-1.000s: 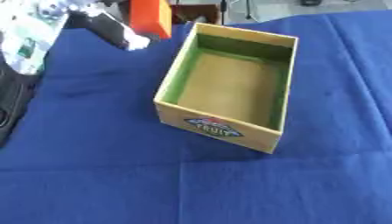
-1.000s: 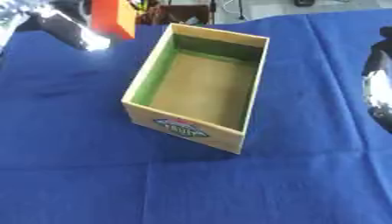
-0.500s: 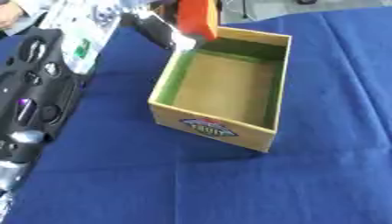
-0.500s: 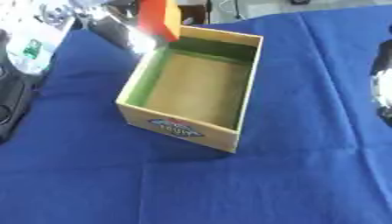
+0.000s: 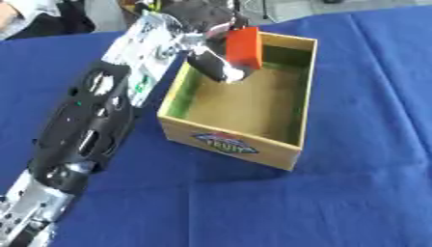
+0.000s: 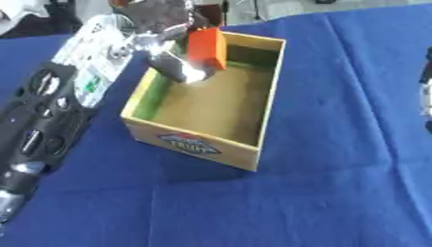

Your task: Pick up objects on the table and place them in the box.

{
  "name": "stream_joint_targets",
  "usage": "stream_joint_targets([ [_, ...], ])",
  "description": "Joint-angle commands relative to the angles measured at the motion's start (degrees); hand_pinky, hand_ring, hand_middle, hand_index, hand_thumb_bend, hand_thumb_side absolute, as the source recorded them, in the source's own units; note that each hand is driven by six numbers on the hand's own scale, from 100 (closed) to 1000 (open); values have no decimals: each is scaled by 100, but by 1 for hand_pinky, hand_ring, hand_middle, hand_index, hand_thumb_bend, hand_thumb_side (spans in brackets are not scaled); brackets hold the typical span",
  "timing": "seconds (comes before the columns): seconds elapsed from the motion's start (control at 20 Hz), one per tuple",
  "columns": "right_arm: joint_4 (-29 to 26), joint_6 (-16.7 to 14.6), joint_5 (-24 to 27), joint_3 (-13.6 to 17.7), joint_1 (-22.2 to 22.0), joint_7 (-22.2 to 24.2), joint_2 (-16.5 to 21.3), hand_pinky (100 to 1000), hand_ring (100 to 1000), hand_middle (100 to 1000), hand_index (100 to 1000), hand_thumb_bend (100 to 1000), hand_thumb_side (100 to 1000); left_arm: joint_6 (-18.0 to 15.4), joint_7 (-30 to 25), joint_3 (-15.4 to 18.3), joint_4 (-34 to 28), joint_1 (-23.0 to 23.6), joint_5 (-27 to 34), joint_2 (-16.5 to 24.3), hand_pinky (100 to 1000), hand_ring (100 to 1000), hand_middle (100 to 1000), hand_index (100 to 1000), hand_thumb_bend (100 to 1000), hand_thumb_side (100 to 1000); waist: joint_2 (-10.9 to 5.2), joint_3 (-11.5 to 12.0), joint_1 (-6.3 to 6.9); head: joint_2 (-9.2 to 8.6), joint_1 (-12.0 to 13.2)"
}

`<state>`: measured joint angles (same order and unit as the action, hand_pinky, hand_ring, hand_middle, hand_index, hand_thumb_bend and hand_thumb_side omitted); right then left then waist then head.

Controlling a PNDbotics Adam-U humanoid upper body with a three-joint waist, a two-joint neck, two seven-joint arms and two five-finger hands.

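An open cardboard box (image 5: 240, 144) with a green lining and a "FRUIT" label stands on the blue tablecloth. My left arm stretches from the lower left up to the box's far left corner. My left hand (image 5: 198, 29) is curled round an orange block (image 5: 245, 47), which hangs over the inside of the box near its far wall. The box floor below it shows bare brown card. A dark part of my right arm (image 6: 426, 91) shows at the right edge of the right eye view; its hand cannot be seen.
The blue cloth (image 5: 371, 183) covers the whole table around the box. A person's sleeve (image 5: 33, 12) and some clutter lie beyond the far left edge.
My left hand has carried the orange block rightward from beside the box's far left corner to above its interior. The arm now reaches further across the view.
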<state>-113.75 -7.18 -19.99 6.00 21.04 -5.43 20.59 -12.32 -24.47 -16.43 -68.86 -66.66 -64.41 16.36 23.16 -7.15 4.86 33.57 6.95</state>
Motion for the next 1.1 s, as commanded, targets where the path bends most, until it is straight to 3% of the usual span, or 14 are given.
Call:
stream_joint_targets([
  [0.05, -85, -12, 66, 32, 85, -20, 43, 737, 669, 605, 798, 100, 583, 8, 193, -50, 134, -56, -296, -97, 331, 441, 305, 536, 100, 539, -107, -22, -49, -70, 32],
  [0.4, -85, 7, 67, 31, 89, -14, 27, 738, 669, 605, 798, 100, 584, -18, 386, -85, 345, 4, -687, -172, 364, 469, 340, 575, 100, 543, -111, 9, -32, -57, 13],
  [0.7, -85, 22, 59, 33, 73, -7, 19, 738, 670, 605, 798, 100, 583, -118, 221, -110, 409, 75, -656, -209, 427, 583, 499, 770, 100, 580, -127, 34, -26, -56, -1],
  [0.95, -85, 26, 55, 32, 75, -6, 15, 738, 670, 605, 797, 100, 583, -186, 107, -112, 481, 135, -575, -232, 535, 733, 717, 909, 100, 634, -130, 45, -33, -69, -6],
  [1.0, -85, 27, 54, 32, 76, -6, 15, 738, 670, 605, 797, 100, 582, -210, 84, -111, 487, 143, -557, -234, 580, 766, 760, 931, 205, 681, -130, 46, -35, -71, -7],
  [1.1, -85, 31, 53, 33, 77, -6, 12, 738, 670, 605, 797, 100, 582, -261, 23, -101, 513, 164, -499, -240, 625, 796, 796, 954, 314, 733, -128, 46, -39, -78, -6],
])
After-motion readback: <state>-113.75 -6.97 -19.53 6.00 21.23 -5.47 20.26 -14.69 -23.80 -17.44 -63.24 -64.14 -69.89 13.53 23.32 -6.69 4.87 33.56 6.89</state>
